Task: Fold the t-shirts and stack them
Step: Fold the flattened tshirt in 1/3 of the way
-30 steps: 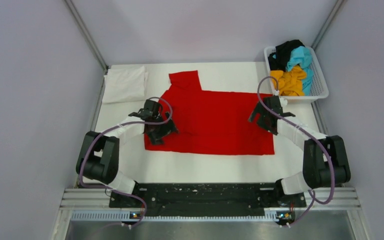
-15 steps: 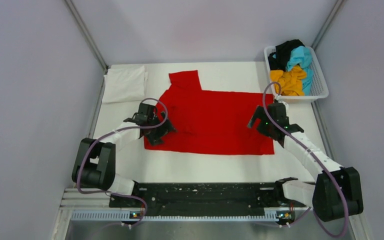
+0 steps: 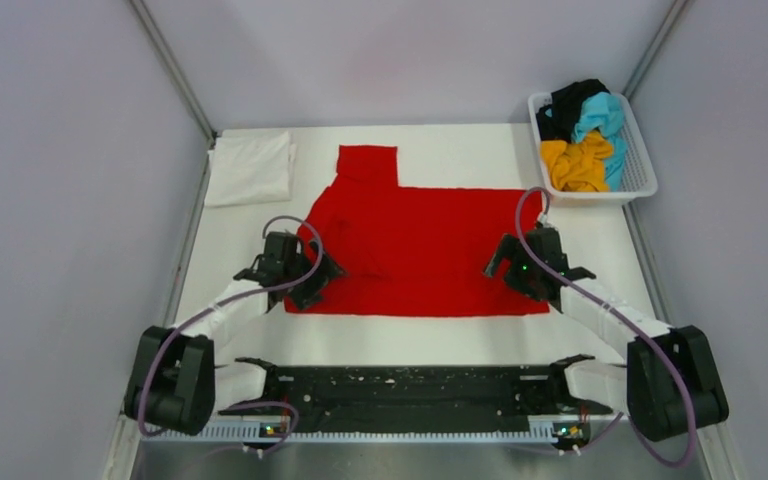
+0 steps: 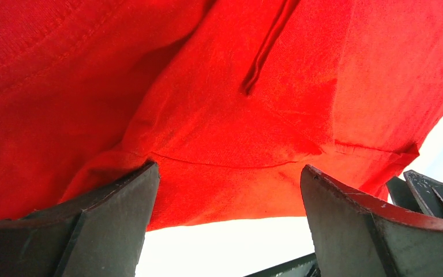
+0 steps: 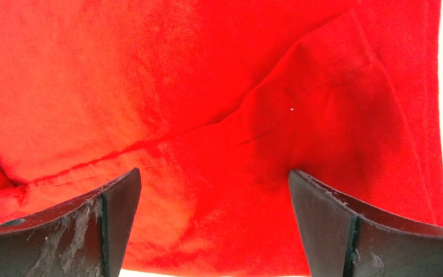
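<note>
Starting far left in the top view: a folded white shirt point(image 3: 250, 168) lies at the back-left corner of the table point(image 3: 400, 338), well apart from the rest. Next, the left gripper point(image 3: 310, 282) sits low over the near-left corner of the red shirt point(image 3: 420, 240), jaws wide, nothing held. Its wrist cam shows what the top view can't: both fingers point(image 4: 109, 219) straddle the red hem, the cloth is bunched w/ a ridge fold between them, and bare white table shows just below the edge. The red shirt is spread flat mid-table, 1 sleeve sticking out toward the back at left. The right gripper point(image 3: 507, 268) hovers over the shirt's near-right corner, jaws wide too, empty. The right wrist cam adds a diagonal crease across the cloth, plus the shirt's side edge w/ table at the far right of that view. Whether either gripper's tips touch the cloth, can't tell. Far right at the back is a basket point(image 3: 610, 197) w/ 3 more: orange shirt point(image 3: 578, 165), turquoise shirt point(image 3: 605, 115), black shirt point(image 3: 572, 100), seen only from above.
</note>
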{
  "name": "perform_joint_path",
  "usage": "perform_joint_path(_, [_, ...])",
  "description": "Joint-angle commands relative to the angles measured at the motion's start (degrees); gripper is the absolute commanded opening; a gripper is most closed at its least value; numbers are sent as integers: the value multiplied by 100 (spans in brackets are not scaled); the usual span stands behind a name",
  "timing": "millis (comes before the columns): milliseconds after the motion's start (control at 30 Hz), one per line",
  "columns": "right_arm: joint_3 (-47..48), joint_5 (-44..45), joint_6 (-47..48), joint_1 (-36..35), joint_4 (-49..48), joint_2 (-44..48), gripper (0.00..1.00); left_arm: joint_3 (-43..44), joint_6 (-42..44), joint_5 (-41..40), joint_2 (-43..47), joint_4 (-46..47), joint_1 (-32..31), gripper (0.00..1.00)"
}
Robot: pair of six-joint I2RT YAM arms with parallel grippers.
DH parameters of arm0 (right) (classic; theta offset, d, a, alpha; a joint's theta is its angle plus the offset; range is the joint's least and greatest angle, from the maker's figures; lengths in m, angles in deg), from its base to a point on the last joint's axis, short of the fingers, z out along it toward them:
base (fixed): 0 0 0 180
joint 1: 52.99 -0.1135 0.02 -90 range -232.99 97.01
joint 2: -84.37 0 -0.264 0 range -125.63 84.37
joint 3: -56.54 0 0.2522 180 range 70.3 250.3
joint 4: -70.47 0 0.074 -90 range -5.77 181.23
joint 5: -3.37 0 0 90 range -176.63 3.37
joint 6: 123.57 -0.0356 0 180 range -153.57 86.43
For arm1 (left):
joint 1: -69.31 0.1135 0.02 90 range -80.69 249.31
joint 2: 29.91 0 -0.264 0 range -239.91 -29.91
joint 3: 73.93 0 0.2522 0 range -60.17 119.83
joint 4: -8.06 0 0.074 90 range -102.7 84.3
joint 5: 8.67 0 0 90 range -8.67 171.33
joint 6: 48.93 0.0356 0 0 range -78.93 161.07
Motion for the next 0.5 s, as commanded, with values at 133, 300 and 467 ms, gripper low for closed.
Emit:
perform_joint_path(133, [-775,-65,-946,-66,2616,1477,98,-1189,-683,-77,1720,-1757,-47,99])
perform_joint_path(300, [-641,-160,-926,-65,3144,2128,99,-1280,-1092,-131,2949,-2583,-116,99])
perform_joint_path(467, [38,-137,-500,-70,2912,2300,99,-438,-712,-148,3501,-2863,-124,99])
